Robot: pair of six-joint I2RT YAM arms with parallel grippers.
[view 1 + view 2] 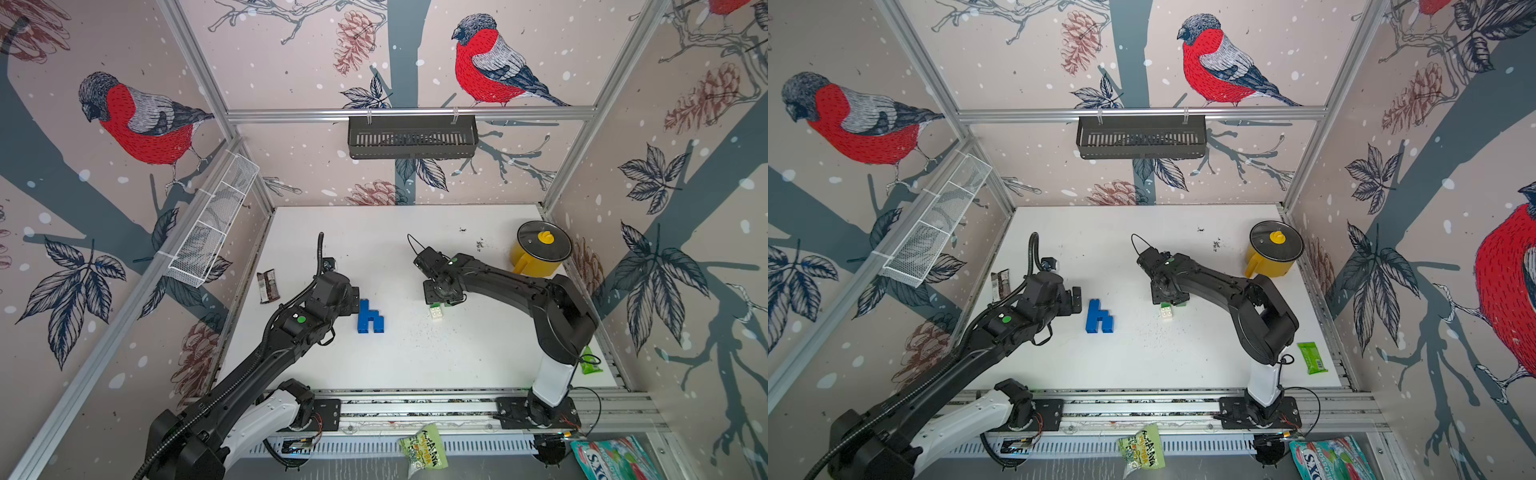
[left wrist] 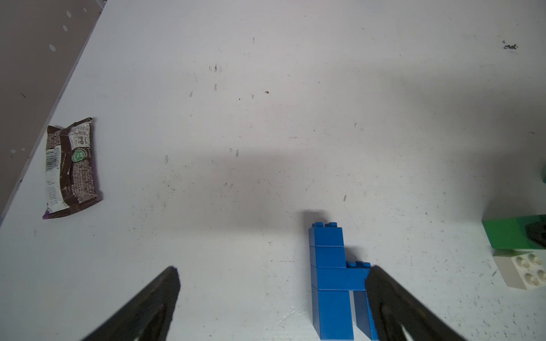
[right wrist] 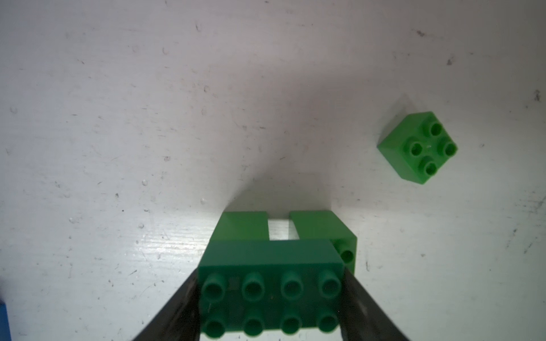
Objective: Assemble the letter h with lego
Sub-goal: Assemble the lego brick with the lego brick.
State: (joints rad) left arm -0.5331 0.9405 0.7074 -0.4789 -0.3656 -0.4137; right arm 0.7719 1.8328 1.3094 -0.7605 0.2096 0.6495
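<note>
Left pincer [image 2: 271, 274]: jaws spread wide, holding nothing.
Blue h [image 2: 329, 277]: built of blue bricks, lying flat on the white table [image 2: 266, 118] just beside this pincer. Its short leg is well lower than the fingertips; they do not touch.
Brown wrapper [image 2: 71, 168]: well apart from this pincer, near the table edge.
Right pincer [image 3: 271, 283]: pinching the long green brick [image 3: 270, 295] by its two ends.
Pair of green cubes [image 3: 242, 226]: right against the held brick, with a gap between them.
Loose green cube [image 3: 419, 147]: ahead of this pincer and off to one side, apart.
White brick [image 1: 436, 313]: just beside this pincer, on the side towards the robot's base.
Yellow pot [image 1: 536, 257]: well apart, beyond the right arm.
</note>
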